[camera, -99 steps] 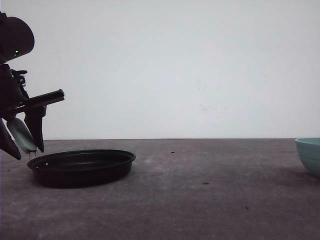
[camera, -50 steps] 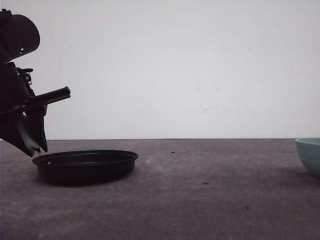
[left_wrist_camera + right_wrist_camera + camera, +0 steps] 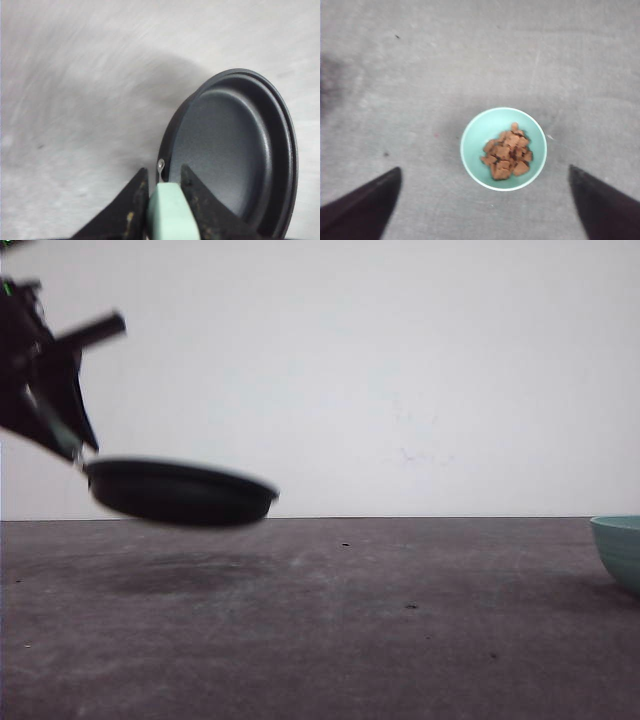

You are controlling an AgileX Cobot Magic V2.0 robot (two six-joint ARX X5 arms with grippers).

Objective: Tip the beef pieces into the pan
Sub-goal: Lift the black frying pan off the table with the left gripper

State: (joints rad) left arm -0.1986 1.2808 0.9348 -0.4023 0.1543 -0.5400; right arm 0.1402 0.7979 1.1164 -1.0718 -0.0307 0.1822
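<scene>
The black pan [image 3: 180, 492] hangs in the air above the table at the left, blurred by motion. My left gripper [image 3: 62, 445] is shut on its mint-green handle [image 3: 167, 212]; the pan's inside [image 3: 232, 150] holds nothing. The beef pieces [image 3: 506, 151], a heap of orange-brown chunks, lie in a teal bowl [image 3: 475, 145] on the table. My right gripper [image 3: 485, 200] hovers above that bowl, open wide, its fingers well apart on either side and touching nothing.
The teal bowl [image 3: 618, 548] stands at the right edge of the front view on the grey table [image 3: 400, 620]. A plain white wall runs behind. Between pan and bowl lies a wide stretch of bare table.
My left gripper has lifted the pan off the table by its handle; it rested on the surface before and now hangs well above it, shifted slightly right.
</scene>
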